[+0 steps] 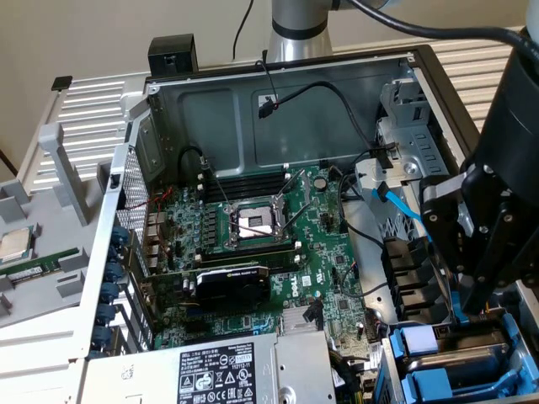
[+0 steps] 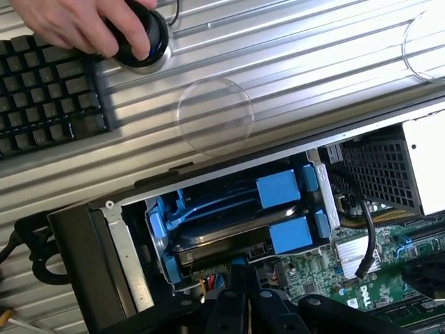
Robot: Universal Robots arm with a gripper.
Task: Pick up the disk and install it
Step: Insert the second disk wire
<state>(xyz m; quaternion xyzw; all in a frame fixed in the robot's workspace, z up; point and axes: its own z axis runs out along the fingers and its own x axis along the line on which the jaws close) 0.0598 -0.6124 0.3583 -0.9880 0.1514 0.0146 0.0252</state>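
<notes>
The disk sits in the drive bay at the case's front corner, its blue carrier showing around it. Judged dense, rigid and shock-sensitive (metal faces likely slick); the carrier's plastic edges look like the safest hold. The gripper hangs just over the disk's edge, jaws clenched, though whether they pinch the carrier is unclear. The arm reaches steeply down into the bay.

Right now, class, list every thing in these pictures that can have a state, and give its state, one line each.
computer case: side open, inside exposed.
disk: seated in the blue drive bay, in its blue carrier.
gripper: fingers shut, at the disk's edge.
CPU socket: open, no cooler on it.
black cable: plug hanging loose, unconnected.
hand: resting on a black knob.
</notes>
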